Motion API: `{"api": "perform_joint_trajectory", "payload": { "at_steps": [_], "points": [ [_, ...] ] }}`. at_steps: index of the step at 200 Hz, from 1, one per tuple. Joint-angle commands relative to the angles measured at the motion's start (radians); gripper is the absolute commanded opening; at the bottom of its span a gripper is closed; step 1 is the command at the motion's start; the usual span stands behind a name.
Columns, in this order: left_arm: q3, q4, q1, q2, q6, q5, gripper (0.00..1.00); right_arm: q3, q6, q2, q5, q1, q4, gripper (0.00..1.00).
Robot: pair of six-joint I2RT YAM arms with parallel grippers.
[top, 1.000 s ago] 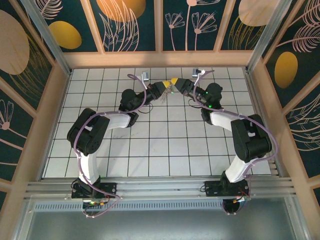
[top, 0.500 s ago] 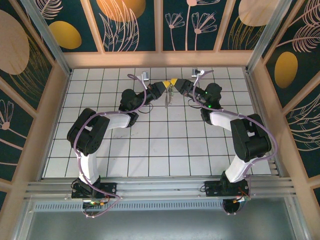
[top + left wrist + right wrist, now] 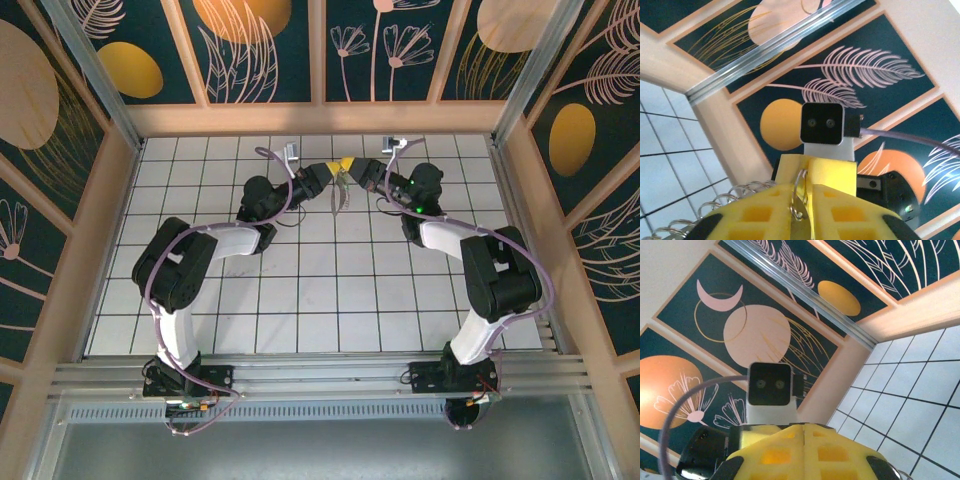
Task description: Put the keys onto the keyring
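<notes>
The white tiled bench [image 3: 300, 300] with dark grid lines is boxed in by a pale wooden rim, and dark panels painted with leaves and orange discs [image 3: 250, 45] rise on three sides. An aluminium rail [image 3: 320, 375] runs along the near edge. Bare tiles spread through the middle and near rows between the two arms. The work goes on over the far rows, near the back rim.

Both arms rise from bases at the near edge, elbows bowed outward and forearms angled inward. The left gripper [image 3: 333, 172] and the right gripper [image 3: 358, 168] meet tip to tip near the centre line. Both wrists tilt so that their cameras look up at the walls.

The keyring [image 3: 338, 195], a thin pale grey-beige loop, hangs just below the meeting point, off the tiles. No key can be made out at that size.

In the left wrist view the left gripper's yellow fingers [image 3: 755, 212] stand narrow. A small thin metal ring [image 3: 799, 192] sits in the slit between them, reaching up to the right gripper [image 3: 809, 167] opposite. I cannot tell whether it is pinched. A silver wire coil [image 3: 735, 197] trails off beside the left finger.

The right gripper's yellow fingers [image 3: 835, 452] are pressed together along their seam.
</notes>
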Motion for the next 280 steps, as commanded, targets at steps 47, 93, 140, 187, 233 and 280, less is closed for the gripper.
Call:
{"api": "perform_joint_trajectory", "payload": {
  "at_steps": [47, 93, 140, 187, 233, 280],
  "points": [
    [0.088, -0.328, 0.072, -0.127, 0.285, 0.052, 0.54, 0.126, -0.114, 0.031, -0.229, -0.094, -0.115, 0.00],
    [0.246, -0.501, 0.108, -0.048, 0.386, 0.255, 0.57, 0.204, -0.154, 0.058, -0.325, -0.112, -0.206, 0.00],
    [0.352, -0.615, 0.108, 0.004, 0.452, 0.346, 0.53, 0.233, -0.149, 0.068, -0.334, -0.112, -0.228, 0.00],
    [0.373, -0.620, 0.108, 0.030, 0.447, 0.372, 0.48, 0.233, -0.119, 0.073, -0.331, -0.105, -0.198, 0.00],
    [0.366, -0.563, 0.106, 0.049, 0.404, 0.390, 0.46, 0.248, -0.105, 0.084, -0.325, -0.093, -0.188, 0.00],
    [0.364, -0.522, 0.101, 0.061, 0.375, 0.400, 0.43, 0.266, -0.105, 0.104, -0.322, -0.076, -0.192, 0.00]
  ]
}}
